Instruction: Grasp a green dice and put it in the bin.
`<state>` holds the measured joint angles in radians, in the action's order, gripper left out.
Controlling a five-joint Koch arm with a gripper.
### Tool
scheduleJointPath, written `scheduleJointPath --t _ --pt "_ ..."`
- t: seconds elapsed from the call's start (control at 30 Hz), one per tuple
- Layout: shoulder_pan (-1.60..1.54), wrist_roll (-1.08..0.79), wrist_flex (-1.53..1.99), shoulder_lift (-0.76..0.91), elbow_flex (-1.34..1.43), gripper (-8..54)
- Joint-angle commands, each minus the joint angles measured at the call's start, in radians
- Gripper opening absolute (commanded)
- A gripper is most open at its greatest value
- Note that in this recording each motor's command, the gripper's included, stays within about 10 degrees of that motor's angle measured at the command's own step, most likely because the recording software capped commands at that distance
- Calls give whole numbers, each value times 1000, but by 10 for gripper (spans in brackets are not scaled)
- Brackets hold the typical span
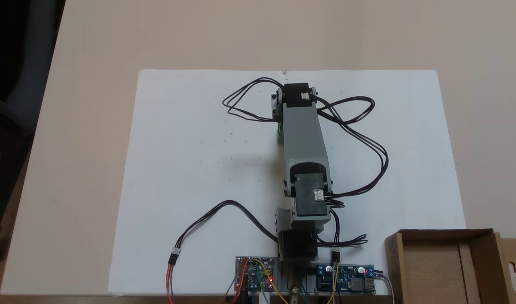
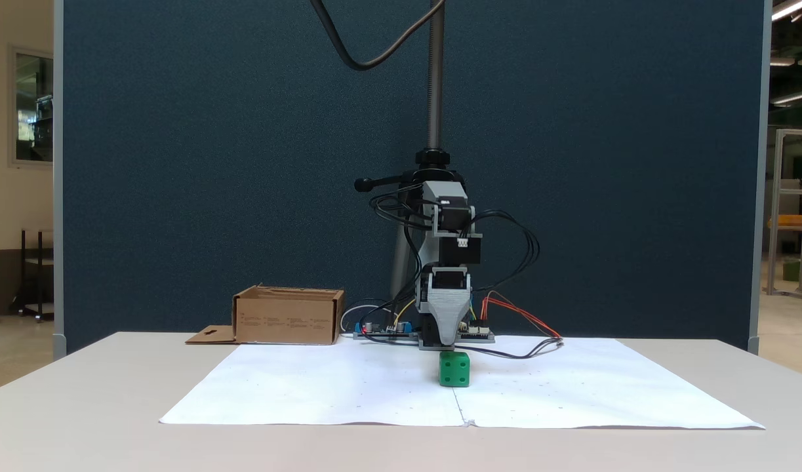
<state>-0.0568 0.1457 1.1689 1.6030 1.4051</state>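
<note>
The small bright green plastic dice [image 2: 454, 369] is being seen resting on the white paper sheet [image 2: 348, 390] near the middle of the bench [image 2: 79, 406], directly under the grey printed tool [image 2: 448, 342]. The tool tip is being held just above the dice's top face; contact cannot be judged. Whether its jaws are apart or together cannot be told, since only one tapered tip is being shown. From above, only a green sliver [image 1: 278, 131] is being seen beside the arm.

The dice is being judged light, rigid and somewhat slick; two opposite flat faces are being favoured for the grip, away from rounded edges.

The brown corrugated cardboard bin [image 1: 445, 264] is being kept at a bench corner beside the arm's base. Small print on its side [image 2: 286, 323] cannot be read.
</note>
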Motion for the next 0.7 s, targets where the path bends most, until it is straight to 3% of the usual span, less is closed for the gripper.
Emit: scheduleJointPath --t 0.0,0.67 --pt "5 44 -18 -6 -18 409" --pt "-11 48 -71 -132 -18 409"
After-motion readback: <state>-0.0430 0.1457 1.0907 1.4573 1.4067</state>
